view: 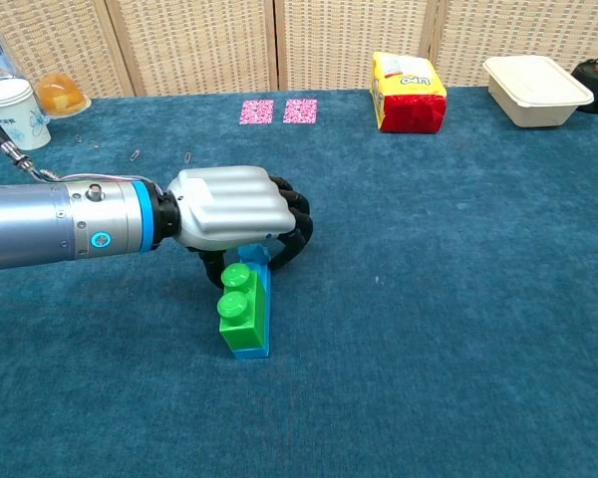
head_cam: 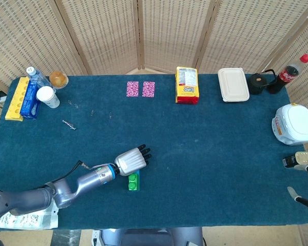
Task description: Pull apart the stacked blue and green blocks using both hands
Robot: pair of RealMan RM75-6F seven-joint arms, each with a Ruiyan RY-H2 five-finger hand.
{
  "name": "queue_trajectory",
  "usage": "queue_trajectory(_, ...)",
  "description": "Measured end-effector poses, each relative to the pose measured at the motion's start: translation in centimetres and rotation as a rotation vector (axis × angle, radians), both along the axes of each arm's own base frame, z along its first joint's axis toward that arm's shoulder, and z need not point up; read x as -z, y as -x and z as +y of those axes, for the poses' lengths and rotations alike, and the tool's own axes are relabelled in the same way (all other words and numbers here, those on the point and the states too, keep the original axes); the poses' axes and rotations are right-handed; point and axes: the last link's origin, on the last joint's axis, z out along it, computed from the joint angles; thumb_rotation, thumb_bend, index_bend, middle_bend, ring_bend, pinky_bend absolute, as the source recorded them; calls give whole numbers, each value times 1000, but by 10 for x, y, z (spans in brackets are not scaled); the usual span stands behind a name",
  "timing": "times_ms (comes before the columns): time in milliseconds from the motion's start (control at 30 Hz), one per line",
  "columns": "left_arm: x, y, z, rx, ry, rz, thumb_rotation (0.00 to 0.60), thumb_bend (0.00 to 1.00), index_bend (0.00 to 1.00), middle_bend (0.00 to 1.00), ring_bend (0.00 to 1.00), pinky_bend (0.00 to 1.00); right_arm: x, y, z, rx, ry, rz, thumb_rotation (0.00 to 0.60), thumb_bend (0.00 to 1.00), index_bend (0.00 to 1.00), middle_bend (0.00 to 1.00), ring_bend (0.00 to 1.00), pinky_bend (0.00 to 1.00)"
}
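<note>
Basically rigid, light plastic — left hand [view: 234,207] curls onto the blue block [view: 262,284], seemingly gripping; green block [view: 238,314] near the tabletop's front edge stays free for the other hand.

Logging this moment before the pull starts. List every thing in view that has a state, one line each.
Left hand: fingers curled around the far end of the blocks.
Right hand: at the table's right edge, apart from the blocks; fingers unclear.
Blue block: still joined to the green one.
Green block: stacked on the blue, lying on the table.
White box: lid closed.
Cola bottle: capped, upright.
Paper cup: upright.
</note>
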Motion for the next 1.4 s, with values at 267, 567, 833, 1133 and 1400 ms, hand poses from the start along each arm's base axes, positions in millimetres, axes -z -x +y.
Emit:
queue_trajectory(267,-6,1,5,-6,-12,-27,600,265,682,482,314,248,1,-2,-2,-6,1,0,600,242,361,376,412,319)
queue_trajectory(567,-34,-10,19,0,-50,-64,600,274,747,579,423,315,6,-6,-10,-26,-35,-34,600,242,360,379,412,327)
queue_trajectory(833,-66,-36,36,-26,-69,-60,600,275,763,591,438,336,20,-11,-31,-66,-132,-157,600,242,361,399,425,375)
queue_trajectory(1133,-82,-74,46,-109,-57,-90,600,276,781,607,457,380,46,-27,-66,-139,-322,-335,600,242,361,399,425,409)
queue_trajectory(1400,-88,-96,51,-207,-51,-147,600,275,781,613,463,392,63,-41,-84,-186,-384,-384,600,242,361,399,425,409)
